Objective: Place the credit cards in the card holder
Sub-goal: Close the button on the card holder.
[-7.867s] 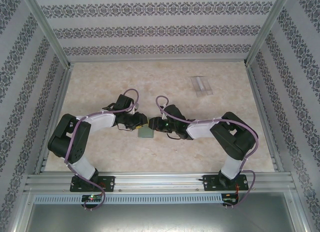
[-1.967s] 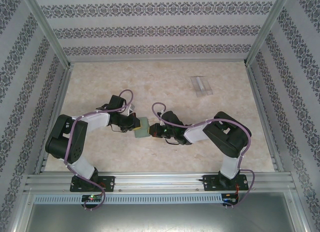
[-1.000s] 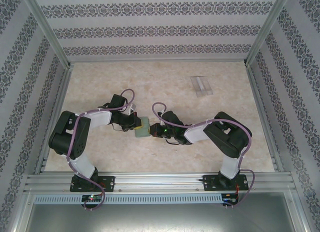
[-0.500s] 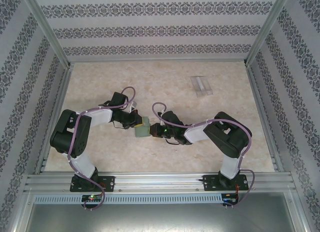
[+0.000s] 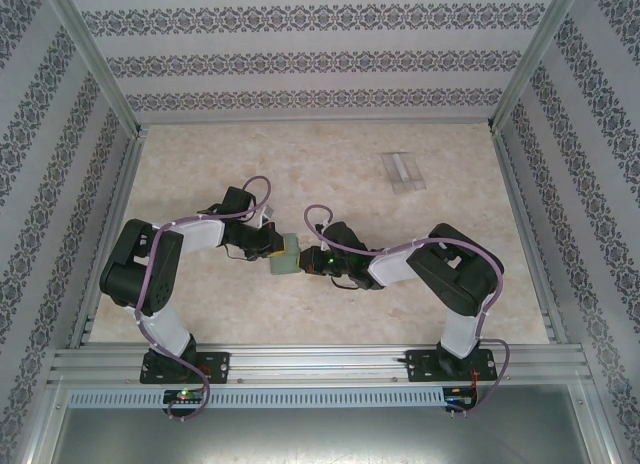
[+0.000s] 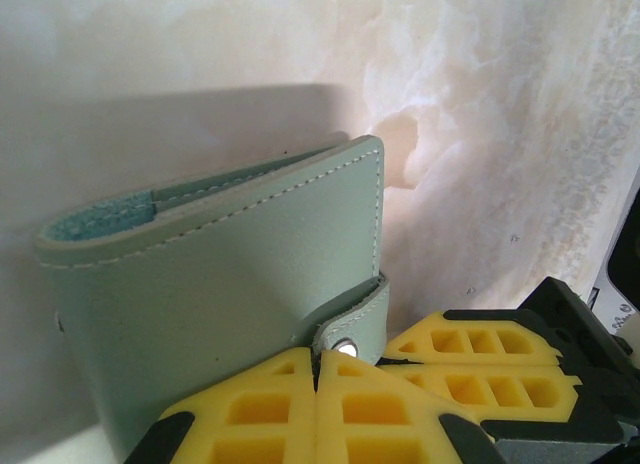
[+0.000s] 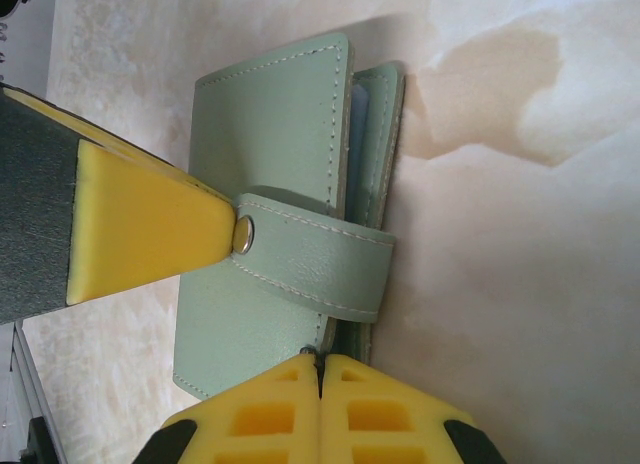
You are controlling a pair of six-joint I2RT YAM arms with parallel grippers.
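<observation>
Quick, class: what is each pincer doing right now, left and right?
Left pincer: closed, tip against the snap tab of the grey-green soft bifold wallet.
Right pincer: closed at that wallet's edge; a grip cannot be told.

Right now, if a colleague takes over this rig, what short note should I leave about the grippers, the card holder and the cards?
Grippers: left gripper shut, its tip pressing the snap on the closing tab; right gripper shut, tips against the card holder beside that tab.
Things: card holder folded on the table between both arms; clear box far right.
Done: probably cards are in, a pale card edge shows between the covers.
Left: confirm the snap is fastened; I cannot tell.
</observation>
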